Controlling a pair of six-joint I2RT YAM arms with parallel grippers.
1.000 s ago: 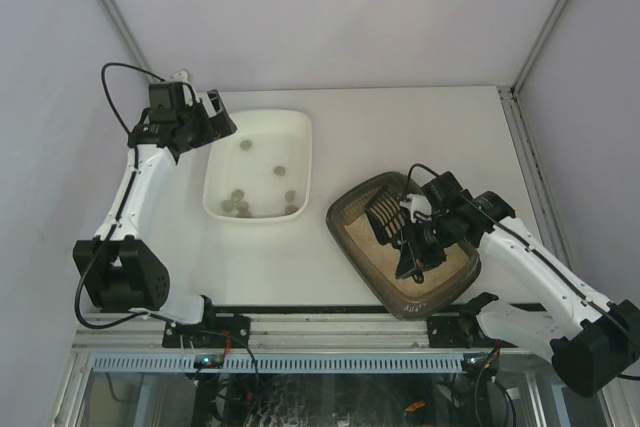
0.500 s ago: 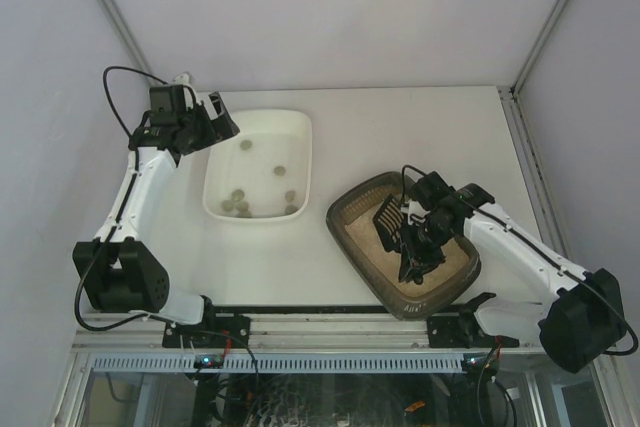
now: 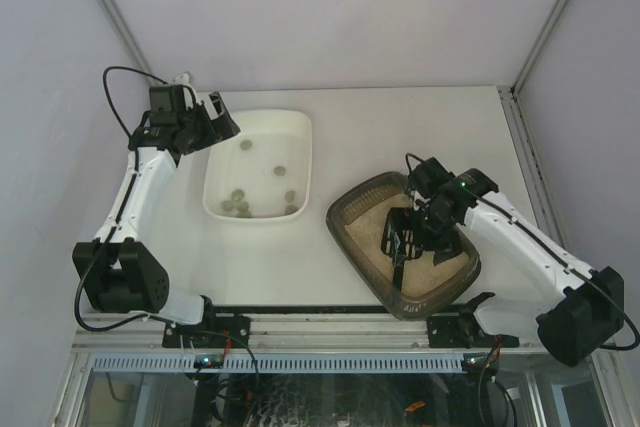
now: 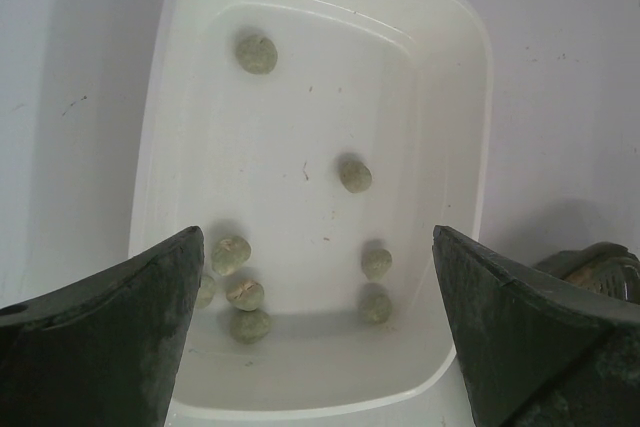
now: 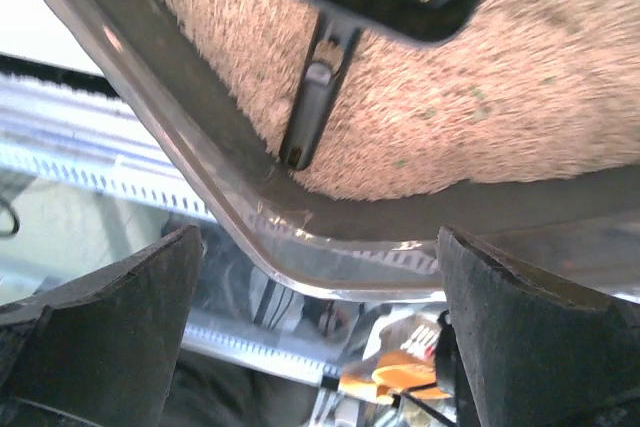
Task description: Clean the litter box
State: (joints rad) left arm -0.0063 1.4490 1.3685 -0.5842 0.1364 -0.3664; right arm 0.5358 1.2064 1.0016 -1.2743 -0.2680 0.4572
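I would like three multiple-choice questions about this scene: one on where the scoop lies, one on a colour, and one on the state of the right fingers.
1. The black scoop lies:
A. on the bare tabletop
B. inside the litter box
C. on the back wall

2. The tub that holds the clumps is:
A. white
B. red
C. blue

3. The right fingers are:
A. shut on the scoop
B. open, holding nothing
C. out of view

Answers:
1 B: the top view shows it within the box's rim.
2 A: the left wrist view shows white walls.
3 B: the right wrist view shows them wide apart, with the scoop lying free beyond them.
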